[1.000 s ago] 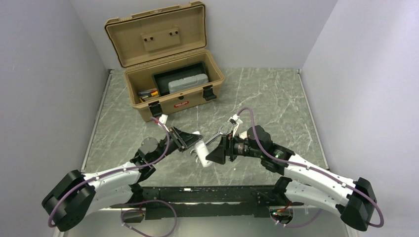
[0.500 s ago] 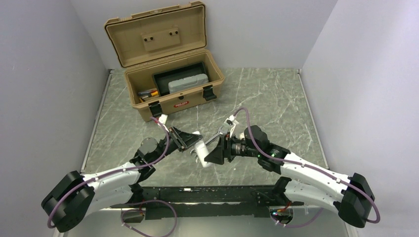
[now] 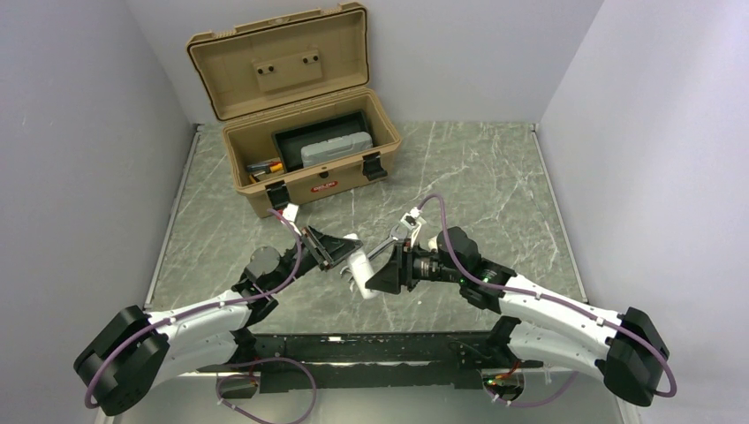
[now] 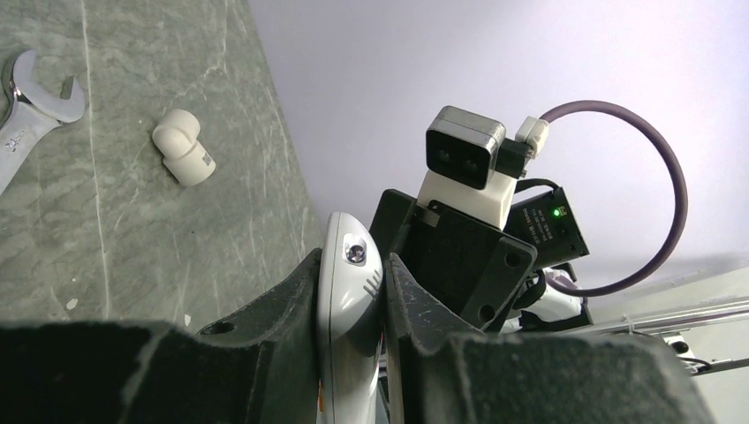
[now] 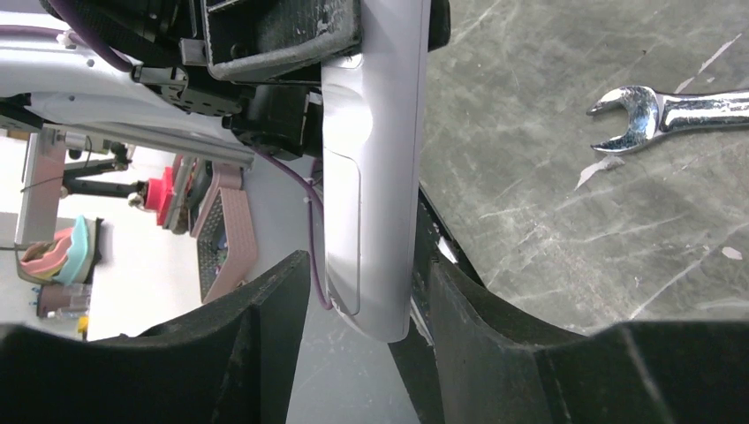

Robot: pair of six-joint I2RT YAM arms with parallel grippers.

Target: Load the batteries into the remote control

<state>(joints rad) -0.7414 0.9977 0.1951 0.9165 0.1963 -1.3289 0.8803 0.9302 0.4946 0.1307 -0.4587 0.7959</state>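
The remote control (image 3: 360,265), a slim white bar, is held off the table between the two arms. My left gripper (image 3: 346,256) is shut on it. In the left wrist view its fingers (image 4: 351,261) clamp the remote control (image 4: 349,291) near its rounded end. My right gripper (image 3: 375,276) faces it from the right. In the right wrist view the other end of the remote control (image 5: 375,159) hangs between the right gripper's (image 5: 366,265) jaws. It lies close against the right finger, and a gap shows beside the left finger (image 5: 274,300). The batteries are out of view.
A silver open-ended wrench (image 5: 671,110) lies on the green marble table (image 3: 495,177), beside a small white curved piece (image 4: 183,146). An open tan toolbox (image 3: 309,190) stands at the back left with a grey case (image 3: 336,148) inside. Grey walls close both sides.
The right gripper's jaws have narrowed around the remote's free end, and the right arm has shifted slightly. The left gripper has kept its hold unmoved.
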